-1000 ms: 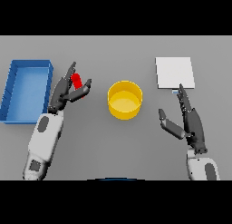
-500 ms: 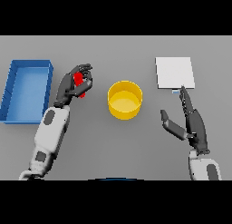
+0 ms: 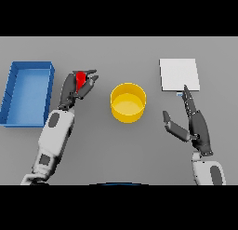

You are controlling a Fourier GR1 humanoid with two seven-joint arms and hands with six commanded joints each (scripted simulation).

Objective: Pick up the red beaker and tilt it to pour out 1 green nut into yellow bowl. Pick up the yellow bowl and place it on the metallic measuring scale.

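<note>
From the head view: the left robot hand (image 3: 76, 87) curls its fingers around one red beaker (image 3: 81, 78), held between one blue tray (image 3: 11, 82) and one yellow bowl (image 3: 128, 102) at the middle of the grey desk (image 3: 116, 150). The right robot hand (image 3: 194, 124), fingers straight and thumb spread, hovers holding nothing just in front of one metallic measuring scale (image 3: 179, 74), which lies well right of the bowl.
</note>
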